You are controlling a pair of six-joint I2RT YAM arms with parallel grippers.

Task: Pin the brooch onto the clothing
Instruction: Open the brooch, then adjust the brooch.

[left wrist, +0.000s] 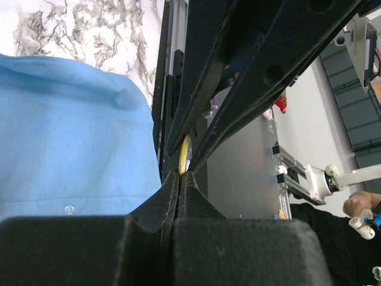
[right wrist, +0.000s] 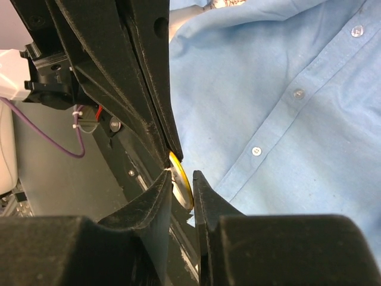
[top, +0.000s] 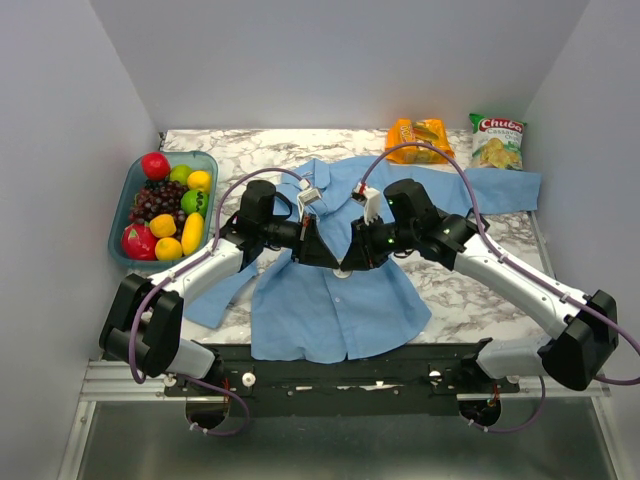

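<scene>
The light blue shirt (top: pixel 340 310) lies flat on the marble table, collar to the back; it also shows in the left wrist view (left wrist: pixel 65 131) and the right wrist view (right wrist: pixel 286 71). Both grippers meet tip to tip above its middle. My left gripper (top: pixel 325 255) (left wrist: pixel 180 179) is shut on the rim of the brooch (left wrist: pixel 183 159), seen edge-on as a thin yellow-gold disc (right wrist: pixel 181 179). My right gripper (top: pixel 352 260) (right wrist: pixel 183 177) has its jaws a little apart around the same disc, which rests against one finger. The brooch shows small in the top view.
A teal tray of toy fruit (top: pixel 165 205) stands at the left. An orange snack bag (top: pixel 420 140) and a green-white chips bag (top: pixel 497 140) lie at the back right. The shirt's button row (right wrist: pixel 297 93) runs beside the fingers.
</scene>
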